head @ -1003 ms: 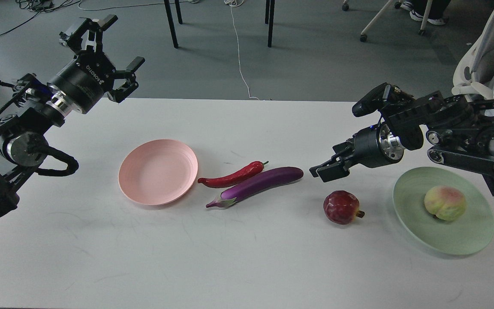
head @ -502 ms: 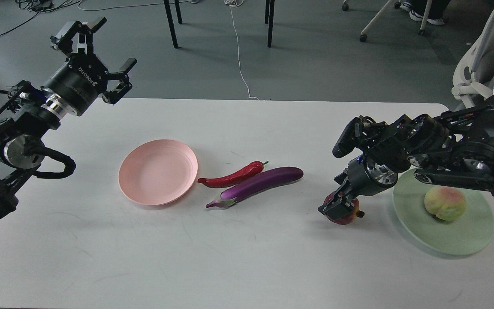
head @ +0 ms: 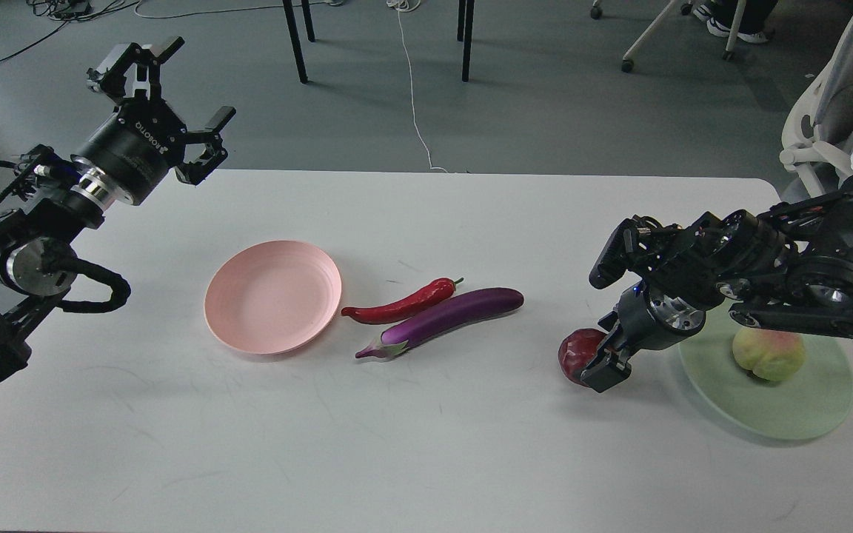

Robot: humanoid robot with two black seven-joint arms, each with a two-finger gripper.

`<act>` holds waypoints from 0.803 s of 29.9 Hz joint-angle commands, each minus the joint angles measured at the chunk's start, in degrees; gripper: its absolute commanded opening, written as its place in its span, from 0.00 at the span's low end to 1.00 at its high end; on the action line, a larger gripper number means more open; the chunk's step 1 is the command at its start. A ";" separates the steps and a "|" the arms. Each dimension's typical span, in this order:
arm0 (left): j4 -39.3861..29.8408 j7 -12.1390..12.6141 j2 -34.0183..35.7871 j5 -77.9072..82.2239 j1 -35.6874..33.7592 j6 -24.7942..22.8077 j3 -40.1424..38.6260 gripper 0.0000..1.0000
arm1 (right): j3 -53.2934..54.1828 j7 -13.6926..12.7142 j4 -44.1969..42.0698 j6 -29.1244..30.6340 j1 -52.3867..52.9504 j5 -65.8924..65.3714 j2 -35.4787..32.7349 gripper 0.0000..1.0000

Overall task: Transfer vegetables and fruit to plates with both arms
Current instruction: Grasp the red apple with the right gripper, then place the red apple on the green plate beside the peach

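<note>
Partly, right fingers [head: 604, 366] hide the pomegranate [head: 576, 355].

Wide bare tabletop [head: 412, 451] along the near edge, nothing in the way there. Pink plate [head: 272, 296] sits empty, but the chili [head: 400, 303] nearly touches its right rim, with the eggplant [head: 445, 320] pressed close alongside. Over right, the right claw [head: 598, 364] crowds the pomegranate [head: 579, 354], just beside the green plate [head: 767, 403] holding the peach [head: 768, 354].

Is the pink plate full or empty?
Empty. The pink plate shows only its bare ringed surface; the chili pepper and eggplant lie on the table beside it.
</note>
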 commanded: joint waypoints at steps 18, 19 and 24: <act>-0.09 -0.09 0.87 -0.09 -0.09 0.00 -0.23 0.98 | -0.51 0.00 11.59 0.14 11.51 -5.90 -20.49 0.42; -0.09 -0.09 0.87 -0.09 -0.09 0.00 -0.31 0.98 | -0.51 0.00 11.77 0.14 10.89 -7.75 -22.61 0.42; -0.09 0.00 0.87 0.00 -0.09 0.00 -1.28 0.98 | -0.77 0.00 11.16 0.14 6.32 -11.90 -29.56 0.42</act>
